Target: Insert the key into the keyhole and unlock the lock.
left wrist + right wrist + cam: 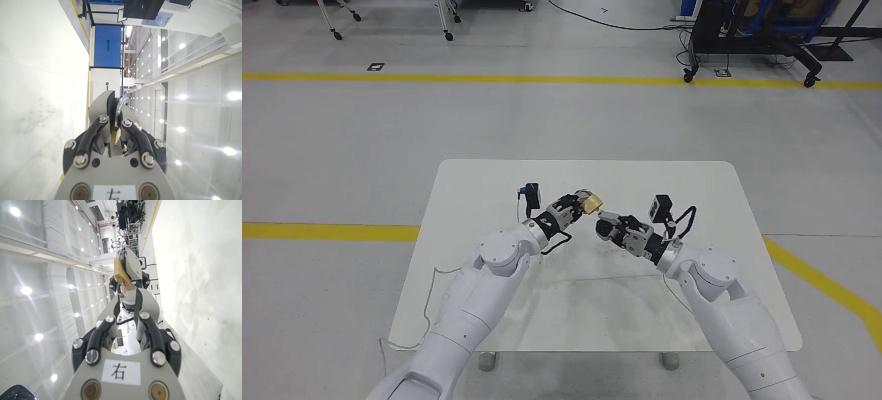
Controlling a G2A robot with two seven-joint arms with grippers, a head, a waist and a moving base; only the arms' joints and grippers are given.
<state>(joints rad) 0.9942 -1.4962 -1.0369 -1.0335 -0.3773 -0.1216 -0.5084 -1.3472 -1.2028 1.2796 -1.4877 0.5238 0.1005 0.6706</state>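
A brass padlock (pixel 589 203) hangs above the middle of the white table (pixel 482 190), with my left gripper (pixel 580 206) shut on it. In the left wrist view its brass body (pixel 115 135) sits deep between the fingers (pixel 105 108) and the silver shackle (pixel 120 106) reaches the tips of my left gripper (pixel 119 100). In the right wrist view the padlock (pixel 121 272) faces me, and a silver key (pixel 124 291) sticks in its keyhole. My right gripper (pixel 128 294) is just short of the key head, fingers (pixel 140 302) apart around it, apparently not touching it. From above, my right gripper (pixel 606 221) is close beside the lock.
Both arms meet over the table's middle, and bare tabletop lies on all sides of them. Yellow floor lines (pixel 332 231) run past the table. A dark wheeled rack (pixel 752 40) and chair legs (pixel 392 20) stand far behind.
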